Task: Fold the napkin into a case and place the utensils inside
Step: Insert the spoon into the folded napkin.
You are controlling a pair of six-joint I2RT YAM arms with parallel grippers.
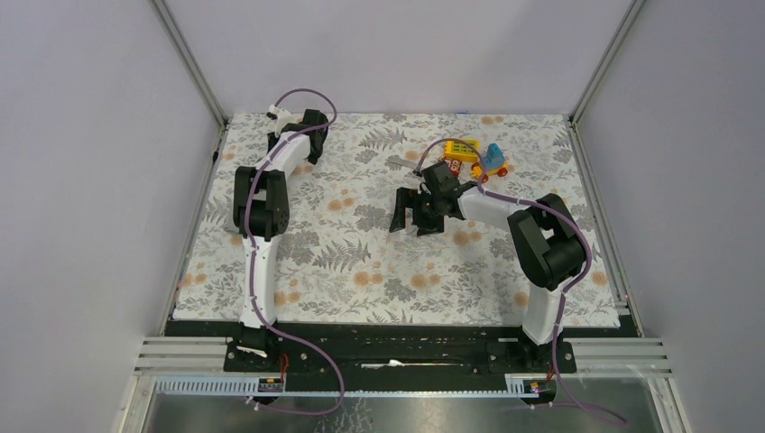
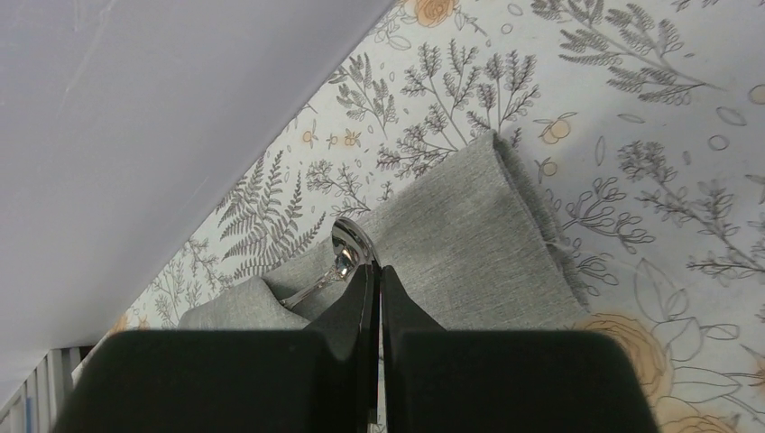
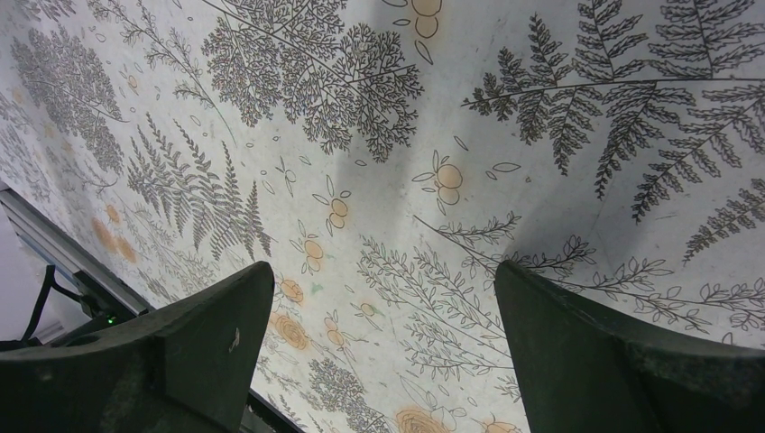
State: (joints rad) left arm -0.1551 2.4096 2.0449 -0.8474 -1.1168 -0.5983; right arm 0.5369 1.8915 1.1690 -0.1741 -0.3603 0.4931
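Observation:
In the left wrist view the grey napkin (image 2: 469, 234) lies folded on the floral tablecloth, close to the wall. A shiny spoon (image 2: 347, 245) pokes its bowl out of the fold, and its handle runs back into a gap in the cloth. My left gripper (image 2: 376, 268) is shut, with its tips right beside the spoon's bowl and over the napkin. From above, the left gripper (image 1: 311, 126) sits at the far left corner and its arm hides most of the napkin. My right gripper (image 1: 410, 219) hovers mid-table, and the right gripper (image 3: 383, 289) is open over bare tablecloth with nothing between its fingers.
Colourful toy blocks (image 1: 474, 155) sit at the back right, just beyond the right arm's wrist. The floral tablecloth (image 1: 361, 262) covers the whole table. The booth wall (image 2: 135, 108) stands directly beside the napkin, and metal frame posts mark the corners.

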